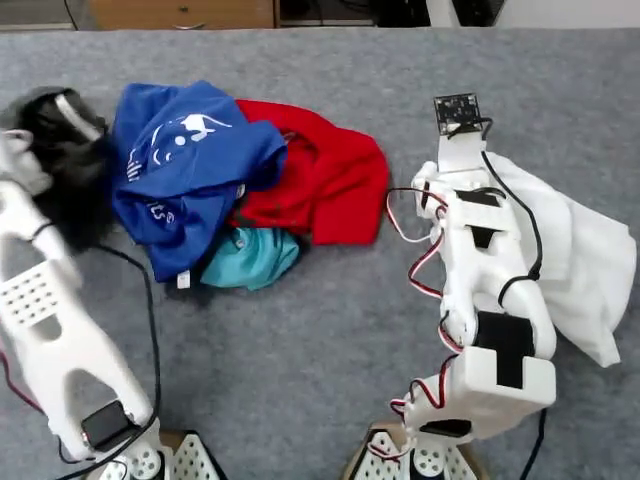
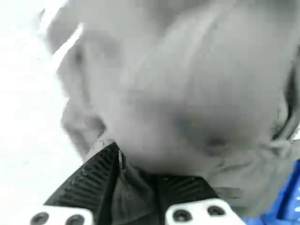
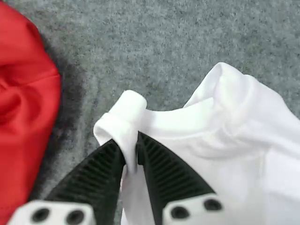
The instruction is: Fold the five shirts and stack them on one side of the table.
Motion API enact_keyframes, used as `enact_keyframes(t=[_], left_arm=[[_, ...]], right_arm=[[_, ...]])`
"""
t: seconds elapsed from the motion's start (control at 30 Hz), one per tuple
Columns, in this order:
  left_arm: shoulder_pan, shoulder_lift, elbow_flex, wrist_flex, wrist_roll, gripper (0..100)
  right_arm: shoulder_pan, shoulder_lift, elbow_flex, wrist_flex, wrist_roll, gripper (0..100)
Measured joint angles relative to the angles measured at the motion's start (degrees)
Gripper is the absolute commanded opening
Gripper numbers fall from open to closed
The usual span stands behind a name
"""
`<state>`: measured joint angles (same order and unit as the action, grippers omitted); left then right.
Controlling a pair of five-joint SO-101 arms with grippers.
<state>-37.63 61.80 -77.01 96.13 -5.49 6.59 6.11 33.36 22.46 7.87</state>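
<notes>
A white shirt [image 1: 580,260] lies crumpled at the right of the grey table, partly under the right arm. My right gripper [image 3: 131,147] is shut on a fold of the white shirt [image 3: 225,131] near its collar edge. A blue shirt [image 1: 185,160] lies over a red shirt [image 1: 330,180] and a teal shirt [image 1: 250,258] at the middle left. A dark grey shirt [image 1: 65,165] sits at the far left. My left gripper [image 2: 136,171] is shut on the dark grey shirt [image 2: 187,93], whose cloth bunches between the black fingers [image 2: 93,180].
The grey felt table [image 1: 330,380] has open room in the middle front and along the far edge. Wooden furniture [image 1: 180,12] stands beyond the table. Cables run along both arms.
</notes>
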Motion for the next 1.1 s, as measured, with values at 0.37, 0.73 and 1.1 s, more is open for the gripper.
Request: enact_keyframes(t=[0.37,0.73,1.1], left_arm=[[16.4,-3.3,-9.2,4.0,7.5,26],[45.0,-9.4,12.3,1.4,16.7,26],[36.2,2.2,10.8,-7.5,16.3,2]], right_arm=[[-0.3,0.0,0.0,0.0,0.0,0.2],[-0.3,0.0,0.0,0.0,0.0,0.2],[-0.3,0.0,0.0,0.0,0.0,0.2]])
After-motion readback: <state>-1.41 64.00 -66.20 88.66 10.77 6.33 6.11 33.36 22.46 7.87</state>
